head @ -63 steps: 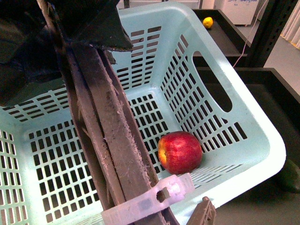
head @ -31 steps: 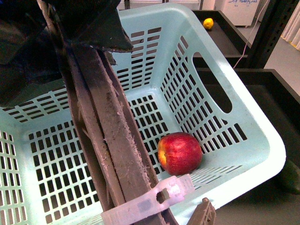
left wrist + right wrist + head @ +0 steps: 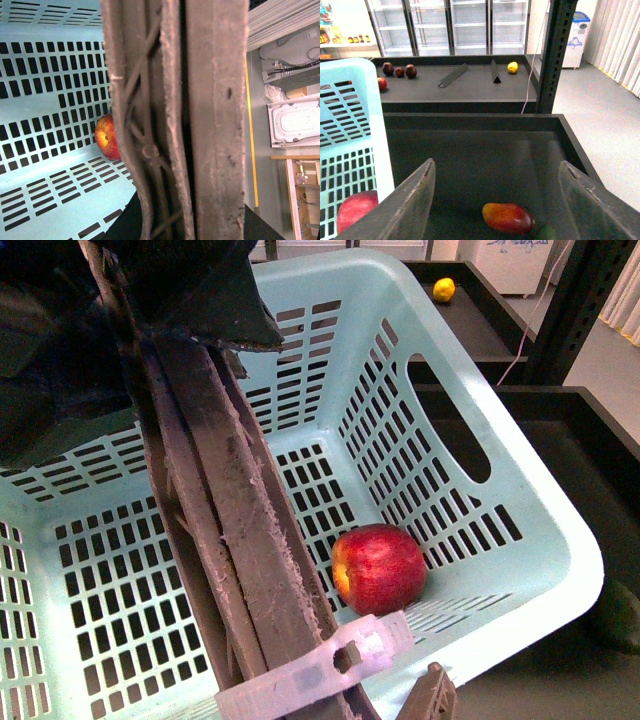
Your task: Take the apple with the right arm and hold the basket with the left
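Observation:
The red apple lies on the floor of the light turquoise basket, near its right wall. It also shows in the left wrist view and in the right wrist view. My left gripper is shut on the basket's brown-grey swing handle, which carries a white zip tie; the handle fills the left wrist view and hides the jaws. My right gripper is open and empty, outside the basket, above a dark bin.
A red-orange mango-like fruit and a green fruit lie in the dark bin below my right gripper. Small dark red fruits and a yellow fruit sit on the far shelf. A dark upright post stands beside the bin.
The basket has shifted slightly, and the apple has slid a little to the left and down in the front view.

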Motion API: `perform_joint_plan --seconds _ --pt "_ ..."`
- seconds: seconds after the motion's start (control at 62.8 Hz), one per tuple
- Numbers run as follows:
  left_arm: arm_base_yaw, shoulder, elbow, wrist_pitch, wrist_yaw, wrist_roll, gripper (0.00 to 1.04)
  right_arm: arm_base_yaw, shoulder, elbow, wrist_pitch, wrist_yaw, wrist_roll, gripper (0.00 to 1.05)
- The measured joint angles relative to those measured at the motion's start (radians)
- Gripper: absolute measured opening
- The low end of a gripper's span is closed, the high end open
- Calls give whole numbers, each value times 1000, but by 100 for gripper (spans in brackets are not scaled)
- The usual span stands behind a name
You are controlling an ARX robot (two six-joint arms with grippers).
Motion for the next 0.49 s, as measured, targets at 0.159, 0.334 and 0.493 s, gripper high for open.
perform_joint_plan --seconds 0.159,0.334,0.493 --pt "0 0 0 0 0 0 16 0 0 0 0 0 0 97" --pt "-10 -1 -20 60 -75 -44 16 0 0 0 0 0 0 96" --pt "26 -5 -45 153 -255 -340 16 0 0 0 0 0 0 96"
